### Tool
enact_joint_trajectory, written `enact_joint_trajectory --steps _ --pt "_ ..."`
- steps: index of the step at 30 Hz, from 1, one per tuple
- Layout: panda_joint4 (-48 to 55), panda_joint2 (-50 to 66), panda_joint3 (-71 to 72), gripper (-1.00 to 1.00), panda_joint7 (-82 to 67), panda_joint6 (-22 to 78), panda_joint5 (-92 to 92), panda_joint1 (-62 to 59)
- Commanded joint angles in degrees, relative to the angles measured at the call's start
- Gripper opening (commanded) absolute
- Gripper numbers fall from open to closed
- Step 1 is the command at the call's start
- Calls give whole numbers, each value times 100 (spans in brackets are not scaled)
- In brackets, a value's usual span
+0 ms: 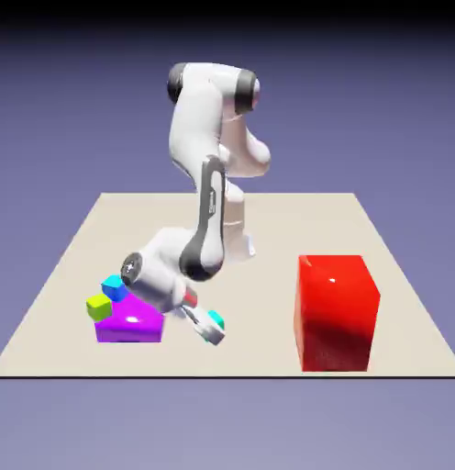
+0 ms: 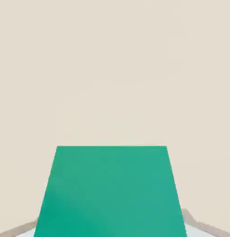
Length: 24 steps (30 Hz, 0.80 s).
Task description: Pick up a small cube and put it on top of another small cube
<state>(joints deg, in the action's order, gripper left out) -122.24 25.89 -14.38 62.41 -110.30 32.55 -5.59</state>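
Three small cubes show in the exterior view: one teal (image 1: pixel 216 318), one blue (image 1: pixel 114 287) and one yellow-green (image 1: pixel 99 307). Two larger blocks share the table (image 1: pixel 268 220) with them, one purple (image 1: pixel 130 323) and one red (image 1: pixel 334 314). The single pair of jaws (image 1: pixel 208 329) is closed on the teal cube, a finger on either side of it.

From outside, the jaws hide most of that cube; the hand view gives its broad face, large between the fingertips, with plain table beyond. Only the exterior view shows the other two cubes and both blocks.

Toward the exterior view's left of the jaws lies the purple block, the nearer of the two blocks, with the yellow-green cube at its left end and the blue cube behind that one; whether they touch it I cannot tell. Toward the exterior view's right, well apart from the jaws, the red block stands tall, the biggest obstacle.
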Motion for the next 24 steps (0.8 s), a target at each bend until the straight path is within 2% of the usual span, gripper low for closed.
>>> enact_joint_trajectory --steps 1,15,21,22,24 --pt "90 6 -208 -100 -105 163 -72 -2" --pt "1342 94 -3087 -100 -1639 2397 -838 -27" --pt "497 205 -2948 -100 -1810 1519 -592 153" --pt "497 205 -2948 100 -1810 1519 -592 153" --pt "704 178 -2982 100 -1768 1734 -652 109"
